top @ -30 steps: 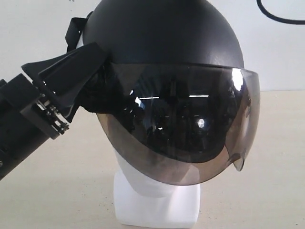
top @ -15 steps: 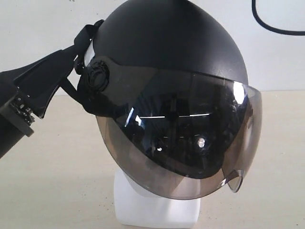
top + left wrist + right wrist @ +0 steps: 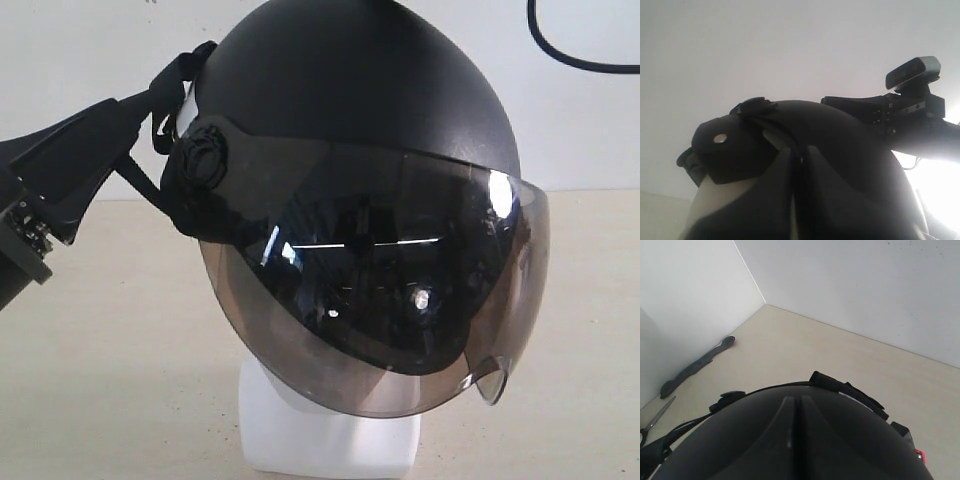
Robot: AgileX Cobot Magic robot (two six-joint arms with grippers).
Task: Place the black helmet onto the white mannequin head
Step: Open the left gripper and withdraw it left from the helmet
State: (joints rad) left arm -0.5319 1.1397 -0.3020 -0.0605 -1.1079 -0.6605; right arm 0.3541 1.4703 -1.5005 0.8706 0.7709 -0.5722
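Tilted on the white mannequin head point(image 3: 330, 430) sits the black helmet point(image 3: 350, 90), covering everything but the chin, neck and square base, which show below it. The left claw point(image 3: 135, 115) is at the helmet's rear side, its tip right beside the black strap point(image 3: 170, 88) that loops out from the shell. The right claw point(image 3: 794, 402) is over the helmet's dome.

The shell is matte black and smoothly round. A smoky, glossy bubble visor point(image 3: 380, 290) curves across the helmet's front and carries bright reflections, hinged at a ribbed round knob point(image 3: 205, 155) on the helmet's side. The head under the helmet is plain smooth white, and it stands on a pale beige tabletop point(image 3: 110, 380).

The left claw's two dark, wedge-shaped fingers point(image 3: 775, 200) are pressed together with only a thin seam between them. Whether the strap is pinched in that seam cannot be told. The right claw's fingers are likewise closed against each other, empty as far as its wrist view shows, and whether they touch the helmet's dome cannot be told.
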